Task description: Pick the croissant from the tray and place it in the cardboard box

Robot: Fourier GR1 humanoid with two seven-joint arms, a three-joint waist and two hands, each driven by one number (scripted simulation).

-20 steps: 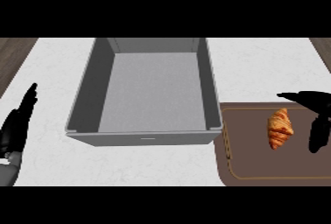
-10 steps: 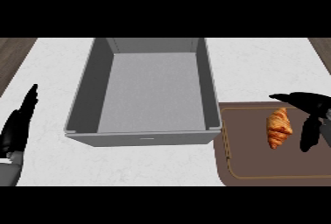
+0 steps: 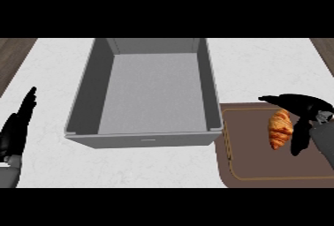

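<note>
Arching over the croissant [image 3: 280, 129] on the brown tray [image 3: 251, 165], the right hand [image 3: 306, 110] has thumb and fingers spread either side of it, not closed. Left hand [image 3: 16, 128] rests open, fingers up, at the worktop's [image 3: 261, 66] left edge. Grey box [image 3: 146, 95] sits between.

One grey box [image 3: 146, 95] stands on the table [image 3: 261, 66]. One brown tray [image 3: 261, 163] lies just right of the box, with one croissant [image 3: 280, 129] on it. Two black hands show: one hand [image 3: 18, 128] left of the box, one hand [image 3: 305, 115] right of it.
</note>
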